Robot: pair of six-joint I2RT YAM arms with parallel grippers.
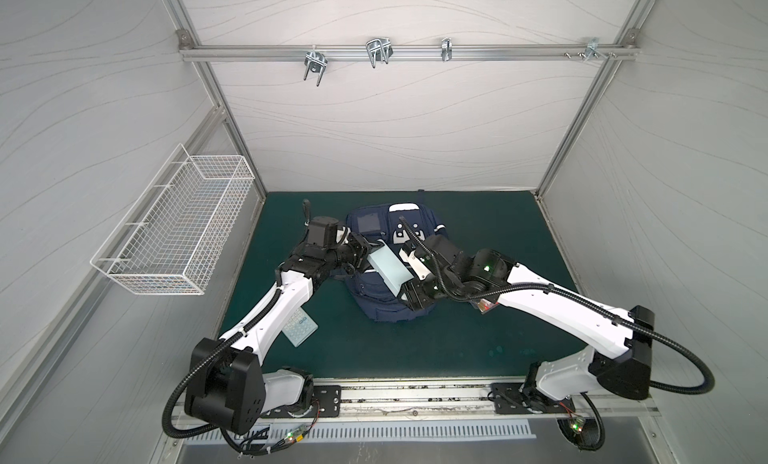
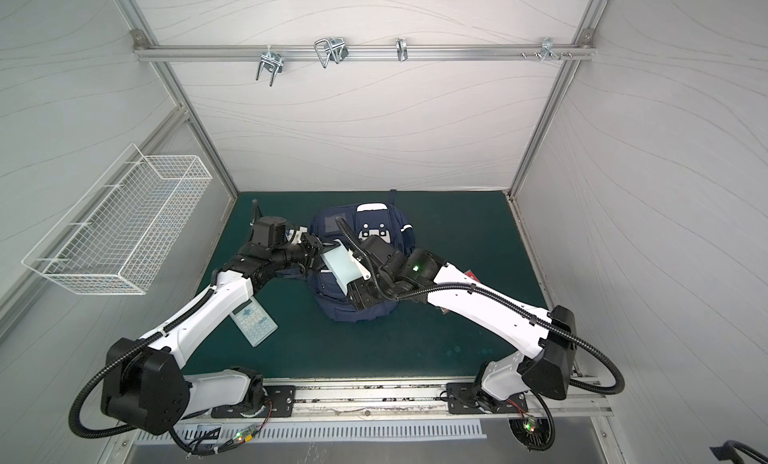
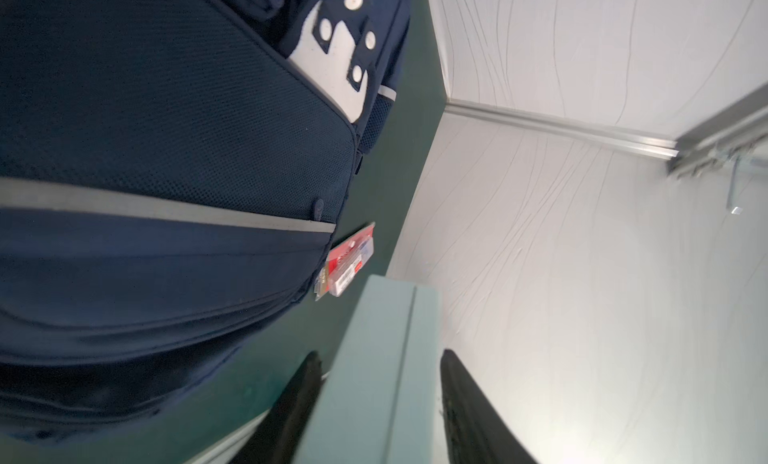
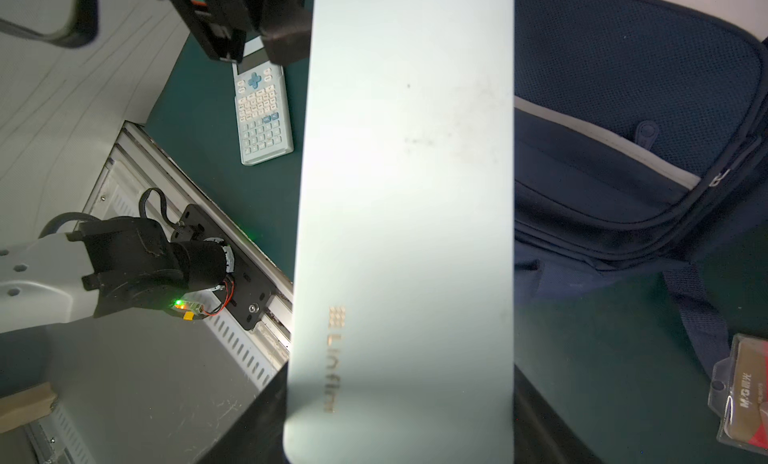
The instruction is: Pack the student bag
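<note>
Hanging over the student bag, the mint-green case is pinched by the right end effector; though the left end effector grips it too, a drop is risked by premature release.

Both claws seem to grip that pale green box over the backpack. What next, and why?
Probably the right gripper should let go: it and the left gripper each clamp one end of the pale green box above the student bag, and one arm could tuck it in.

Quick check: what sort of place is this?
Probably a lab robot cell, not a classroom: white panels on an aluminium frame, arm bases bolted to a rail, a green mat under the student bag.
</note>
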